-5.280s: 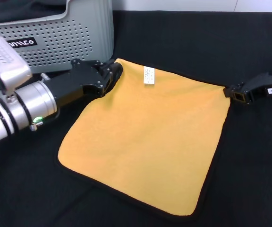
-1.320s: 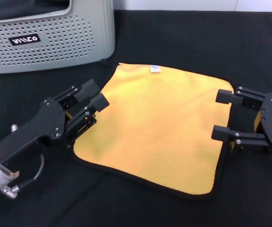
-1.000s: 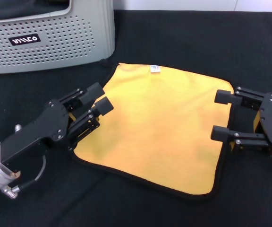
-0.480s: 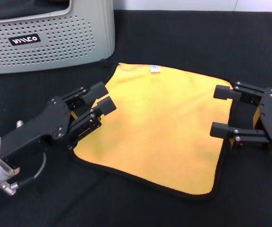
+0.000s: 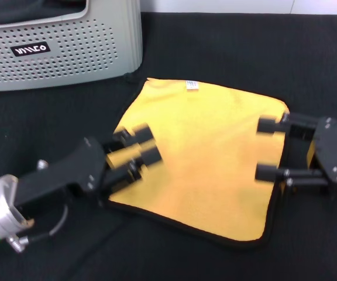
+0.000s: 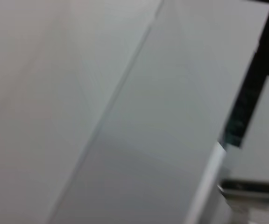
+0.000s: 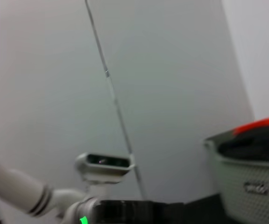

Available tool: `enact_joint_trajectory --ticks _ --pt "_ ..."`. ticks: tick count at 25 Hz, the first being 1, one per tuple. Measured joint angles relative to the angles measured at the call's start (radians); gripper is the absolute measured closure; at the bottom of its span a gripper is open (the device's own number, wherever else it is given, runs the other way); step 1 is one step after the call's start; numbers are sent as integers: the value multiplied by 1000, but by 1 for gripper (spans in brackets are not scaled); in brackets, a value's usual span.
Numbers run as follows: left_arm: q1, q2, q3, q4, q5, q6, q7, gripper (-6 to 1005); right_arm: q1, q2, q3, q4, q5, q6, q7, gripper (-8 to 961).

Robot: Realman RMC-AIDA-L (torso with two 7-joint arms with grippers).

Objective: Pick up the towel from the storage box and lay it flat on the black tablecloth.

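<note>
You are seeing one towel (image 5: 206, 155) lying flat on the black tablecloth (image 5: 227, 52), one storage box (image 5: 63, 47) behind; left gripper (image 5: 146, 145) and right gripper (image 5: 264, 148) are hovering over its edges, jaws spread, holding nothing.

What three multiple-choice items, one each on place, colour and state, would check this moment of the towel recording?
1. Where is the towel?
A. inside the storage box
B. spread on the black tablecloth
C. hanging from a gripper

2. Which colour is the towel's upward face?
A. yellow-orange
B. grey
C. white

3. How do the fingers of the two grippers stand?
A. both shut on the towel
B. only the left open
C. both open, gripping nothing

Key:
1 B: it lies on the black tablecloth, in front of the storage box.
2 A: the yellow-orange side faces up, with black trim at the edges.
3 C: the left gripper and the right gripper show spread fingers over the towel's opposite edges.
</note>
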Motion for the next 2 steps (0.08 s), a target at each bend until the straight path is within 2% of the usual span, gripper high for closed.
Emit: enact_joint_trajectory --ticks 1,2 --pt "0 0 0 0 0 0 0 525 9 -2 -1 -6 -23 10 33 69" --pt "-8 -1 1 14 67 0 -19 525 19 -5 -1 -14 -48 19 70 69"
